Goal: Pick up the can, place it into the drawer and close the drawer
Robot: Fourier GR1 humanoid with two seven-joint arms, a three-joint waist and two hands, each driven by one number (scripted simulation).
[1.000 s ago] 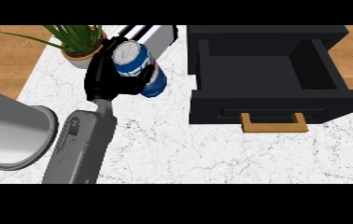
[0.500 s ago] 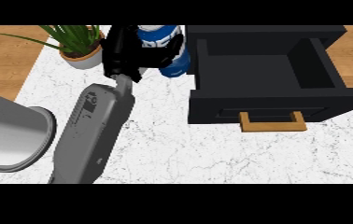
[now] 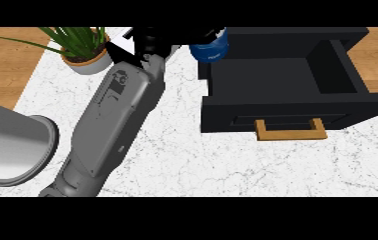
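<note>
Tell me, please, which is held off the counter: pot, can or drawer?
The blue can, gripped by the hand beside the drawer's left wall; pot and drawer stand on the counter.

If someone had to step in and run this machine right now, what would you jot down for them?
Left robot hand: curled round the blue can, holding it in the air at the open drawer's back-left corner, not yet inside.
Right robot hand: not in view.
Drawer: pulled out, nothing visible inside, wooden handle facing the robot.
Done: can picked up and carried to the drawer.
Left: move it over the drawer, lower it in, release, then push the drawer shut.
Nearby: potted plant at the back left.
</note>
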